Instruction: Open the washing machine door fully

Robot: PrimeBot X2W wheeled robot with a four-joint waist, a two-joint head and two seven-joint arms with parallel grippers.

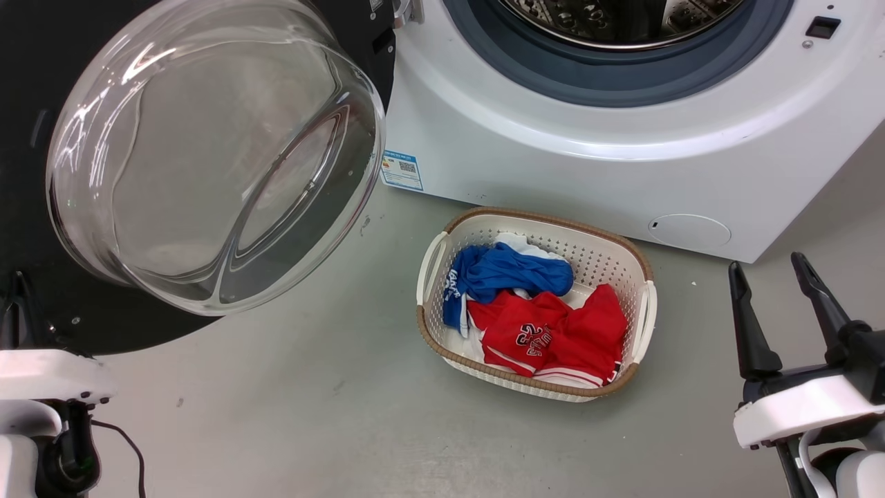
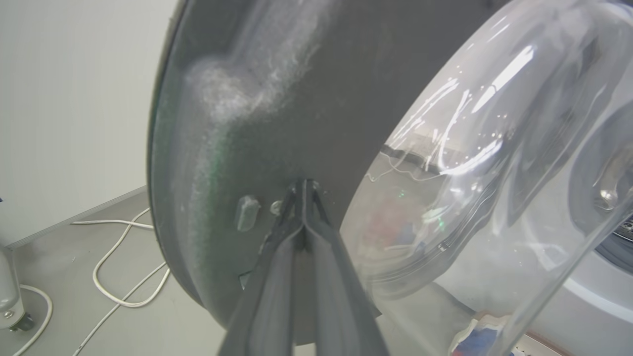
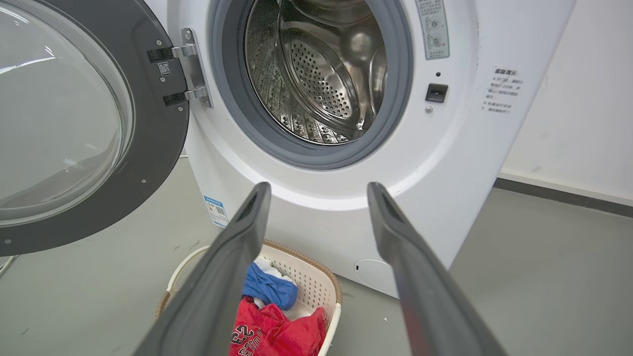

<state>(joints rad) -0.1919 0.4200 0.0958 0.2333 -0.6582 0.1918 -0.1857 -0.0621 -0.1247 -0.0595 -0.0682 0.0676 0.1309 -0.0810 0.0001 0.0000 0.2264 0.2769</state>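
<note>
Head view: the washing machine door (image 1: pixel 207 159) stands swung out to the machine's left, and our right gripper (image 1: pixel 766 263) sits spread and empty. Left wrist view: our left gripper (image 2: pixel 304 185) has its fingers pinched together on nothing, tips against the door's dark inner rim. We judge they could skid toward the glass. Right wrist view: pushing past the hinge (image 3: pixel 190 69) stop would strain it.

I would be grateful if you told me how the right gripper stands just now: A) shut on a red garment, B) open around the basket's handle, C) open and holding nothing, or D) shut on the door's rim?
C: the right gripper has its fingers spread with nothing between them, apart from both the basket and the door.
</note>
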